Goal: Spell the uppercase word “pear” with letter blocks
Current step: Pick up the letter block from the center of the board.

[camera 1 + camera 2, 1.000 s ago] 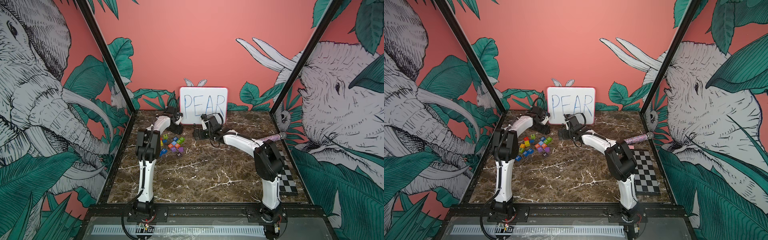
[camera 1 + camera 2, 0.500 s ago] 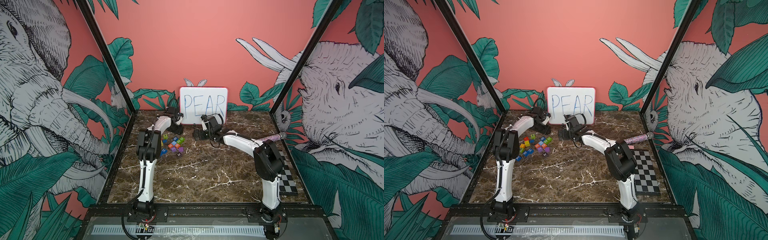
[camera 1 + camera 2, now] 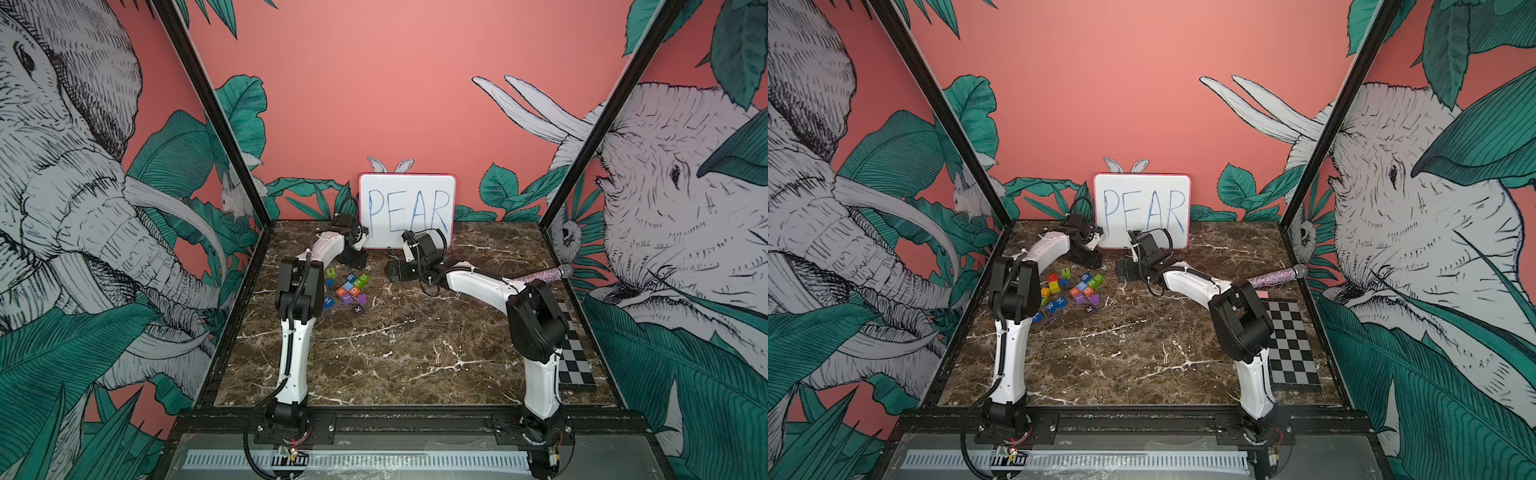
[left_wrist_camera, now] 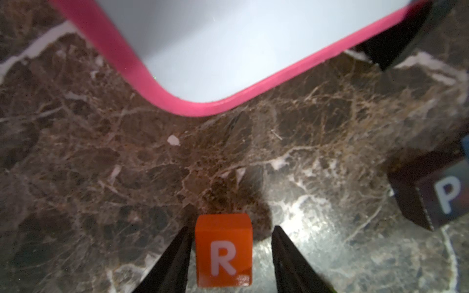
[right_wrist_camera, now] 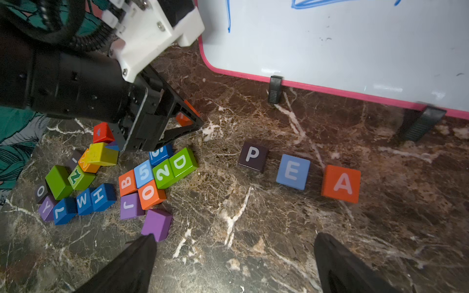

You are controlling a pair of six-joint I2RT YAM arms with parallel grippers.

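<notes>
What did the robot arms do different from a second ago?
The left gripper has narrowed around the orange R block, with a gap still on one side. Little else moved: the right gripper stays open, and P, E, A lie in their row.

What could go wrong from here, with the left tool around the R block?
1. The R block sits off-centre in the left tool, nearly touching on one side with a gap on the other, so closing may shove or twist it.
2. Its place is past the A block, so carrying it there could knock the P block or the E block out of line.
3. The whiteboard stands close; a wide swing might bump it.
</notes>
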